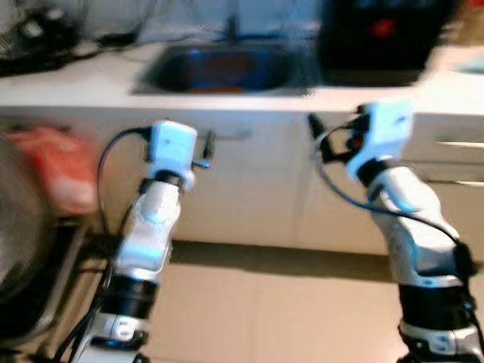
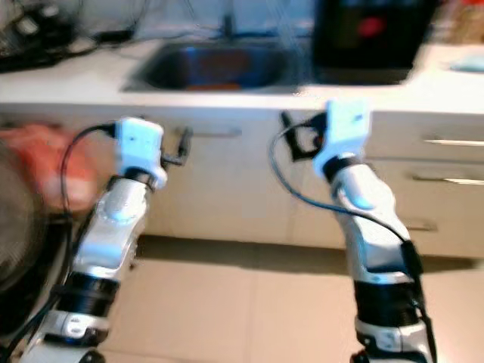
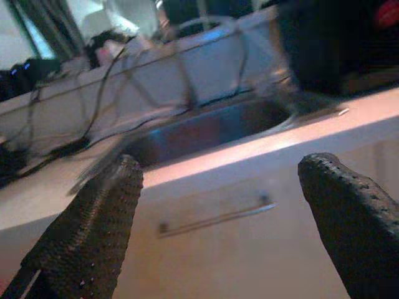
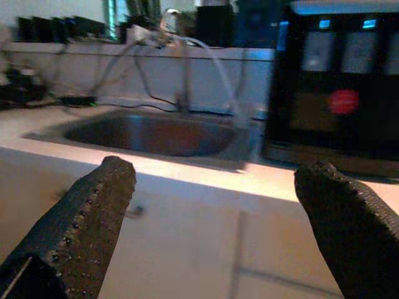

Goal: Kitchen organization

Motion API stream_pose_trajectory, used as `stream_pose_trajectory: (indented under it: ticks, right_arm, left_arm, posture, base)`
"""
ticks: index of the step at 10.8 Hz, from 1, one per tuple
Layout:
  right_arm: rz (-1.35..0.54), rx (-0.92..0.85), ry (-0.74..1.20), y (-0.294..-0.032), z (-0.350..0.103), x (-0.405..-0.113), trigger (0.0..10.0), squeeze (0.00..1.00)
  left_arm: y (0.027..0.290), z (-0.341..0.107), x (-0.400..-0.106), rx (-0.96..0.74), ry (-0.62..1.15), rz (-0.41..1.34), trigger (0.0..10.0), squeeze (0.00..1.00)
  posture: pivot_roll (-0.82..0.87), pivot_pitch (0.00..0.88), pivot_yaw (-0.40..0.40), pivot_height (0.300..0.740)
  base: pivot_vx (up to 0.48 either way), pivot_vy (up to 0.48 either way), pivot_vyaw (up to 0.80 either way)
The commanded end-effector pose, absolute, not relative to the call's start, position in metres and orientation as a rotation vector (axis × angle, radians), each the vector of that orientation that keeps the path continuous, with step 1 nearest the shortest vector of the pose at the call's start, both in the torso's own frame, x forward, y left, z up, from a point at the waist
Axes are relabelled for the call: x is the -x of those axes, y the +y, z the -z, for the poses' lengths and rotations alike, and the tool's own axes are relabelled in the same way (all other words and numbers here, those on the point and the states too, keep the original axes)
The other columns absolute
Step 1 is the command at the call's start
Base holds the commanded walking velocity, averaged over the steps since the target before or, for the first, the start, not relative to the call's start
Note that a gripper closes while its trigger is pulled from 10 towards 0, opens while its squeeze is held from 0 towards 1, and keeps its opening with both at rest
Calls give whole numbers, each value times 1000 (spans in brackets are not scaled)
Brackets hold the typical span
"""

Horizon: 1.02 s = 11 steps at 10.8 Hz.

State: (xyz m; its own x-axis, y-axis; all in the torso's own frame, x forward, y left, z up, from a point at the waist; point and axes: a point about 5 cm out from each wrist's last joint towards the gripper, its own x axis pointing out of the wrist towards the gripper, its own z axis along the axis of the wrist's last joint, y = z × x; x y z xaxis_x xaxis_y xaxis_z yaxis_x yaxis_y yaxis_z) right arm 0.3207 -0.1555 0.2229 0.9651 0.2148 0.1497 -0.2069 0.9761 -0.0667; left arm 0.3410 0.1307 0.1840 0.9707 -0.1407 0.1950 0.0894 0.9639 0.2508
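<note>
Before a pale kitchen counter [image 1: 68, 91], the humanoid stands with both arms raised toward the cabinet fronts, the head views blurred as if it is on the move. Its left gripper [image 3: 218, 230] and right gripper [image 4: 218, 230] both have their black fingers spread wide and hold nothing. What is to be organized is not yet plain; the likeliest work area is the steel sink [image 1: 219, 68] set into the counter straight ahead, with only a reddish sheen in its basin.

Risk lies in the approach: both grippers hover near the cabinet face, and a step forward while the picture is this blurred could drive a fingertip into the drawer handle [image 3: 215, 215] or the counter edge. Loose cables [image 1: 45, 45] trail over the counter at the robot's left and could snag a reaching arm.

The right wrist view brings out a black appliance [image 4: 340, 93] with a round red mark and a curved faucet [image 4: 199, 62], mere smears from the head. Head views alone catch a red-orange bundle [image 1: 57, 166] low at the robot's left.
</note>
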Motion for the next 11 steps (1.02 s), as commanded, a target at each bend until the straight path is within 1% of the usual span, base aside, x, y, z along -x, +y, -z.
stream_pose_trajectory:
  ticks: [1, 6, 7, 8, 11]
  right_arm:
    - [-239, 47, -170, -148, -227, -321, 10000, 0]
    - [-239, 47, -170, -148, -227, -321, 10000, 0]
    - [-223, 54, -151, -151, -220, -320, 10000, 0]
    - [-216, 55, -134, -152, -214, -320, 10000, 0]
    - [-207, 50, -82, -153, -196, -320, 10000, 0]
  left_arm:
    - [139, -185, -342, -248, -209, 98, 10000, 0]
    - [139, -185, -342, -248, -209, 98, 10000, 0]
    - [139, -153, -342, -251, -96, 119, 10000, 0]
    - [140, -132, -340, -242, -25, 126, 10000, 0]
    - [144, -111, -338, -201, 52, 114, 10000, 0]
  posture:
    - [-6, 6, 82, 740]
    - [-6, 6, 82, 740]
    - [-23, 0, 86, 740]
    - [-24, 0, 87, 740]
    - [-24, 1, 87, 740]
  base:
    - [0, -465, 0]
    - [0, -465, 0]
    - [0, 0, 0]
    - [0, 0, 0]
    - [0, 0, 0]
